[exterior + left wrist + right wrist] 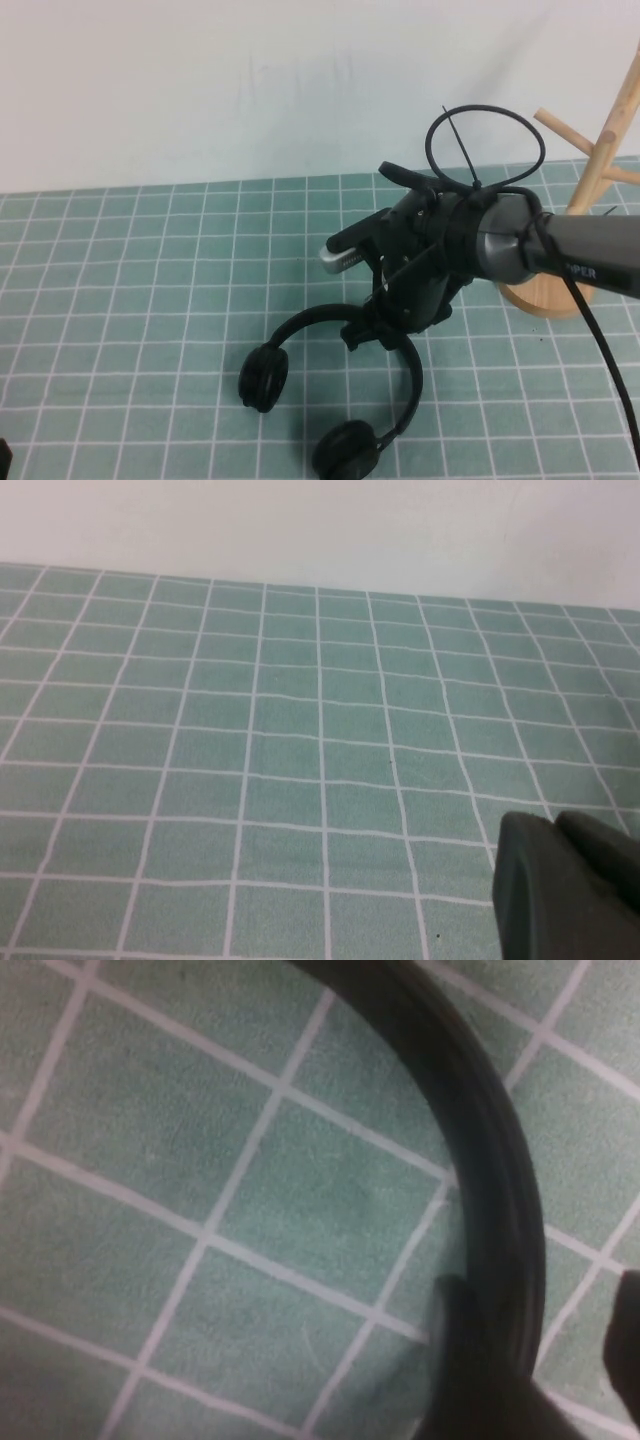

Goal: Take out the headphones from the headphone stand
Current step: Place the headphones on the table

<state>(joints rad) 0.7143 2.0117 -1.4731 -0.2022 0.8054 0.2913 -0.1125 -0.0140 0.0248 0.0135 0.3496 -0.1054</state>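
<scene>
Down on the green checked tablecloth (140,300), black headphones (330,400), off and apart from the wooden headphone stand (590,190) at far right. Right gripper (378,330) open around the arched headband. Left gripper (565,890) low over bare cloth, finger spread impossible to tell.

The right gripper (375,330) is black, its arm grey with looped black cable.

Right gripper (378,330) covered the top of the headphones (330,400) headband; its finger contact was hidden. The headphone stand (590,190) was cut off above and beside that arm. Left gripper (560,900) appeared only as a cropped dark corner.
</scene>
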